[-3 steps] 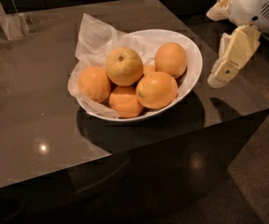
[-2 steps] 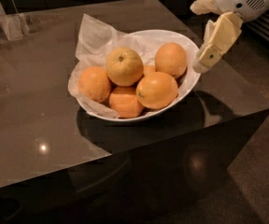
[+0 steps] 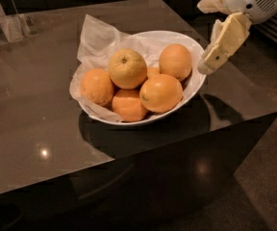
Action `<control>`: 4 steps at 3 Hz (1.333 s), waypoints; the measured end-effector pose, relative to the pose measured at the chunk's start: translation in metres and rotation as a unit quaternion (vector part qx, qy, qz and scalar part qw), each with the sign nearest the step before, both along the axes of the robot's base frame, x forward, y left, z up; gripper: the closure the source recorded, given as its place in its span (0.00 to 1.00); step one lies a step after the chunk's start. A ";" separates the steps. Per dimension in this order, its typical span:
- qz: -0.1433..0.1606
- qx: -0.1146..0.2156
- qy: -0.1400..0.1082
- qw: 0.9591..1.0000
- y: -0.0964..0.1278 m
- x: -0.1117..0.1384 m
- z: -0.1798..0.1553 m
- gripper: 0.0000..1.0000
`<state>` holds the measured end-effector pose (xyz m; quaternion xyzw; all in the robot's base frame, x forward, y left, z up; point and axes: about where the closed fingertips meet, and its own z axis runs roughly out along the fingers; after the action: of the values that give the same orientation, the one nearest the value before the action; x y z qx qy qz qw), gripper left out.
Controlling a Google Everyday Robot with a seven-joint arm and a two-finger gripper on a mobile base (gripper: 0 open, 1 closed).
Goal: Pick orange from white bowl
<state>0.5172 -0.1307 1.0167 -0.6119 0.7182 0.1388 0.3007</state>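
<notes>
Dark glossy tabletop in a dim room; the white bowl sits toward its right edge, lined with crumpled paper; the orange rides atop the smaller fruits, so I judge it reachable from above; my end effector hangs just beside the bowl's right rim; it is open.
</notes>
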 end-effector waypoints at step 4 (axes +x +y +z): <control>0.106 0.090 0.036 0.990 0.109 -0.006 -0.031 0.00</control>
<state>0.5113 -0.0220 0.9859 -0.6494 0.6443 0.2558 0.3125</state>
